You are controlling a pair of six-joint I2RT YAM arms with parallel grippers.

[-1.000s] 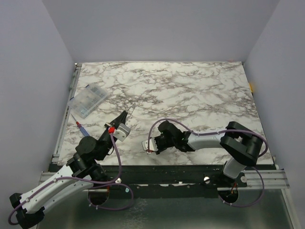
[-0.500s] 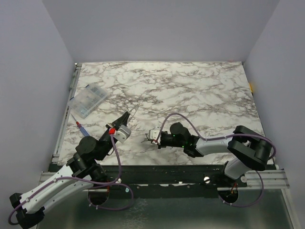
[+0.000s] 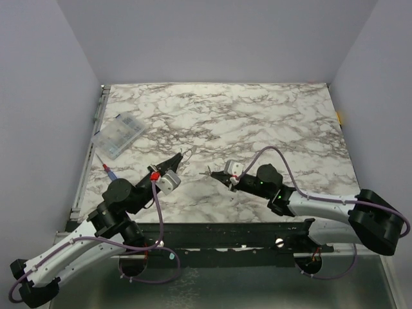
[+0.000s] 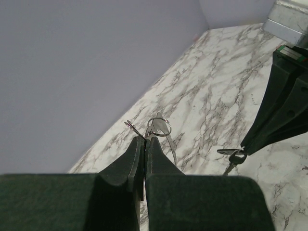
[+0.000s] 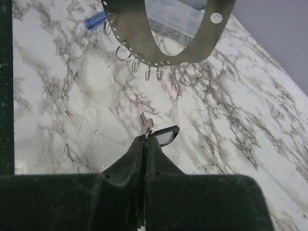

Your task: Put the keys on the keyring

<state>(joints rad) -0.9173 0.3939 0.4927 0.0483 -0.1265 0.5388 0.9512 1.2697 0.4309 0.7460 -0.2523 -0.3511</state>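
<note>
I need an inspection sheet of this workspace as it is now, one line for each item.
Surface: marble-pattern table, no spill seen.
Job's things: keyring held up by left end effector; key in right end effector, apart from the hoop, not on it.
Clutter: clear plastic box and blue-red pen-like tool by the left edge.
End effectors: left shut on keyring; right shut on key.
Cables: purple cables looped along both arms, clear of the table things.
Surroundings: plain grey walls; nothing else seen.
</note>
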